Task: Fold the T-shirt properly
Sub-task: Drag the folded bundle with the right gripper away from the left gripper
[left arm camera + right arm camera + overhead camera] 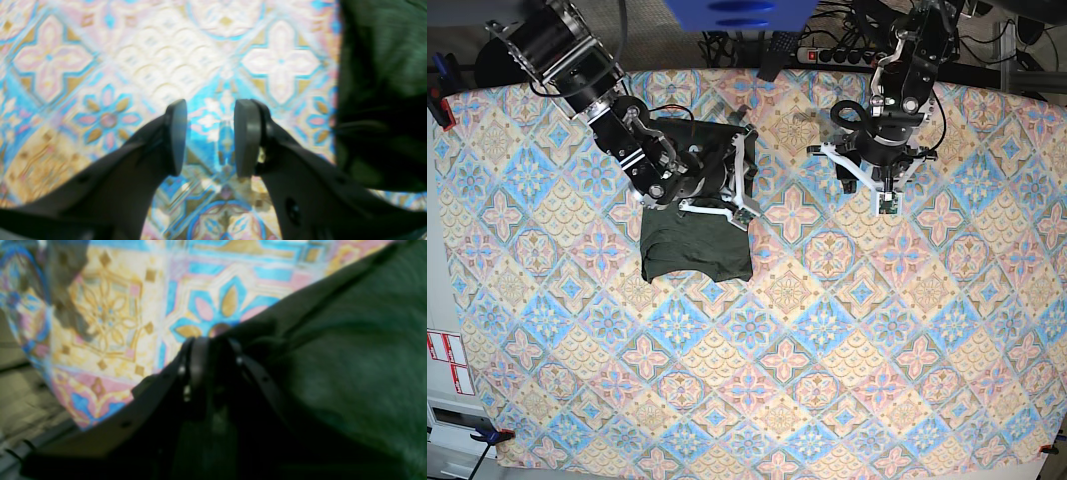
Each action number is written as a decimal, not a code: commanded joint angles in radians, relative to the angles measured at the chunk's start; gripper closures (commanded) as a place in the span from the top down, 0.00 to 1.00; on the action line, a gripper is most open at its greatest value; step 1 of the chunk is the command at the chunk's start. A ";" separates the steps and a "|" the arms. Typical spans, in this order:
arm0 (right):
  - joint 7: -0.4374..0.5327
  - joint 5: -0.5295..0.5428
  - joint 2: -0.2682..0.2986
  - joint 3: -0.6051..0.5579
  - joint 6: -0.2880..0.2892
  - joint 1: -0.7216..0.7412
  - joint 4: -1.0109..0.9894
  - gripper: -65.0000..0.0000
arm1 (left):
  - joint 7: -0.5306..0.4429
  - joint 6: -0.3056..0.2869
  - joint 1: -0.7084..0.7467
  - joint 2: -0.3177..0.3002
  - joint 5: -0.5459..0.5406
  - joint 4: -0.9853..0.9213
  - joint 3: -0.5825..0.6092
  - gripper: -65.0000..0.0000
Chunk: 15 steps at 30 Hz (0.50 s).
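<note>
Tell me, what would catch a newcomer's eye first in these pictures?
First the patterned tablecloth, bright blue, pink and gold tiles filling the whole scene. On it, toward the upper left of the base view, lies the dark olive T-shirt, bunched into a compact rectangle. The right gripper pinches its fabric, while the left gripper hangs empty over bare cloth, its jaws apart.

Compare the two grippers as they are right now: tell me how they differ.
The left gripper stands open with nothing between its pads; the right gripper is closed on a fold of the T-shirt. The left gripper hovers over bare patterned tablecloth, with the shirt off to one side; the right gripper is over the shirt itself. Both have dark fingers.
</note>
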 commanded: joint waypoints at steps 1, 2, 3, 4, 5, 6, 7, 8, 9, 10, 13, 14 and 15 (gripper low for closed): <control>-0.042 -0.064 0.037 0.025 -0.033 0.012 -0.016 0.13 | -0.019 -0.005 -0.001 -0.002 0.002 0.035 0.000 0.33; -0.032 -0.064 0.047 0.034 -0.033 0.012 -0.026 0.13 | -0.019 -0.005 0.007 -0.002 0.002 0.049 0.000 0.33; -0.019 -0.064 0.057 0.036 -0.033 0.012 -0.032 0.13 | -0.019 -0.005 0.010 -0.002 0.002 0.058 0.000 0.33; -0.010 -0.064 0.076 0.036 -0.033 0.012 -0.040 0.13 | -0.019 -0.005 0.010 -0.002 0.002 0.064 0.001 0.33; -0.006 -0.064 0.090 0.036 -0.033 0.012 -0.045 0.13 | -0.017 -0.005 0.010 -0.002 0.002 0.069 0.003 0.33; 0.001 -0.064 0.102 0.036 -0.033 0.014 -0.046 0.13 | -0.017 -0.005 0.010 -0.002 0.002 0.070 0.003 0.33; 0.002 -0.064 0.113 0.036 -0.033 0.014 -0.046 0.13 | -0.016 -0.005 0.010 -0.002 0.002 0.070 0.003 0.33; 0.005 -0.064 0.128 0.037 -0.033 0.014 -0.046 0.13 | -0.016 -0.005 0.010 -0.003 0.002 0.070 0.003 0.33; 0.010 -0.064 0.142 0.037 -0.033 0.014 -0.046 0.13 | -0.016 -0.005 0.010 -0.005 0.002 0.070 0.003 0.33; 0.014 -0.064 0.153 0.041 -0.033 0.014 -0.046 0.13 | -0.016 -0.005 0.010 -0.005 0.002 0.070 0.004 0.33; 0.022 -0.064 0.171 0.102 -0.033 0.014 -0.046 0.13 | -0.016 -0.005 0.011 -0.005 0.001 0.072 0.006 0.33; 0.022 -0.064 0.171 0.125 -0.033 0.014 -0.048 0.13 | -0.016 -0.005 0.011 -0.005 0.001 0.072 0.006 0.33; 0.021 -0.064 0.171 0.151 -0.033 0.014 -0.048 0.13 | -0.016 -0.005 0.011 -0.005 0.001 0.072 0.006 0.33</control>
